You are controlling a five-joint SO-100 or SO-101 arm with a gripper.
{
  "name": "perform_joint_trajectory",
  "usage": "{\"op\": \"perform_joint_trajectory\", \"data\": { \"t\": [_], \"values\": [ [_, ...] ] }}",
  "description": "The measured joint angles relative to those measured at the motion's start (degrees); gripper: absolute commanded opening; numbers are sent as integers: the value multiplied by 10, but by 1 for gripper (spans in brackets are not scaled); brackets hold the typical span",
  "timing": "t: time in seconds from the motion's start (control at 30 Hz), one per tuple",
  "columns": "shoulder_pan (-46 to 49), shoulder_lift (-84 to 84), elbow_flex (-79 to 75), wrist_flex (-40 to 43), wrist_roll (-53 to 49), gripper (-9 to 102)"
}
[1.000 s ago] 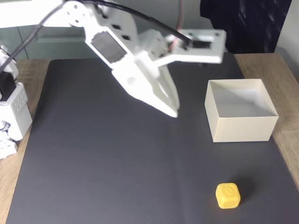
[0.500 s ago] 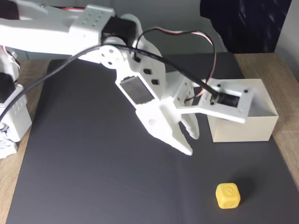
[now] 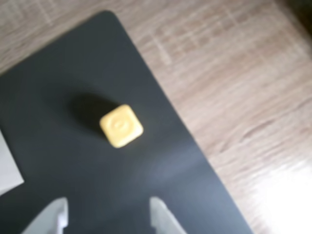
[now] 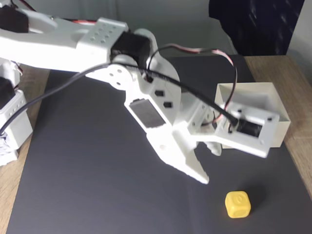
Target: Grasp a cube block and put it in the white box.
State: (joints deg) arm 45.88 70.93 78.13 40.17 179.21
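- Since a second ago the arm has swung down and forward across the mat: its gripper [image 4: 210, 163] was up near the mat's middle and now hangs low, close to the cube [image 4: 238, 204], which has not budged.
- The cube sits on the dark mat [image 4: 87, 185] near its front right corner in the fixed view, at about 5 o'clock from the fingertips, untouched and apart from them.
- In the wrist view the cube [image 3: 121, 125] lies at roughly 12 o'clock, ahead of the gap between the two white fingers [image 3: 163, 217], its marked face up. I'd say the arm is lining up so the cube falls between them.
- The gripper [image 3: 108, 214] is partly open, wider than the cube, holding nothing; that spacing suits a straddle from above.
- The box [image 4: 273, 100] stands at about 1 o'clock from the cube in the fixed view, well apart, partly hidden by the gripper's motor housing.
- The mat's rounded corner gives way to the wooden table [image 3: 234, 73] just beyond the cube.
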Motion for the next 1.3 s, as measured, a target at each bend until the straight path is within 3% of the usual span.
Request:
{"op": "perform_joint_trajectory", "data": {
  "t": [0.27, 0.63, 1.3],
  "values": [
    [6, -99, -99, 7, 0, 23],
    [7, -268, -342, 76, 0, 23],
    [1, -316, -360, 81, -5, 29]
  ]
}}
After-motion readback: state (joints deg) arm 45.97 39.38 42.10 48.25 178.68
